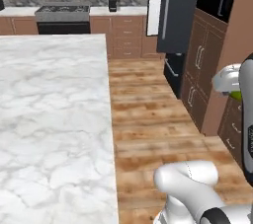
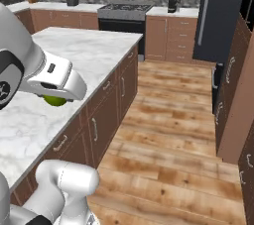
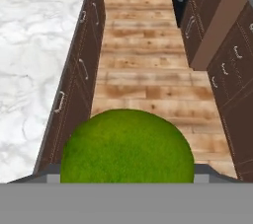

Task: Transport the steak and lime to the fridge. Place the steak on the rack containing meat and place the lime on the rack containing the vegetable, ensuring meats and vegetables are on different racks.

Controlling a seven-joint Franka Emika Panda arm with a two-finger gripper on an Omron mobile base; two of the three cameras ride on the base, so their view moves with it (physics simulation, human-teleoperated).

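The lime (image 3: 126,146), a yellow-green ball, fills the bottom of the hand view. My gripper (image 3: 126,171) is shut on it, held above the wood floor beside the island. From the base views the lime (image 1: 237,95) (image 2: 54,101) peeks out under the white hand. The black fridge (image 1: 178,11) (image 2: 218,16) with its grey bar handle stands ahead on the right, past the aisle. Its inside cannot be seen, so both racks and the vegetable are hidden. The steak is out of view.
A white marble island (image 1: 49,119) (image 2: 79,50) runs along the left of the aisle, with dark drawers on its side (image 3: 79,70). Brown cabinets (image 1: 197,75) (image 3: 222,70) line the right. A wood-floor aisle (image 1: 148,119) leads ahead. A stove (image 1: 62,13) and a coffee machine (image 1: 112,1) stand at the back wall.
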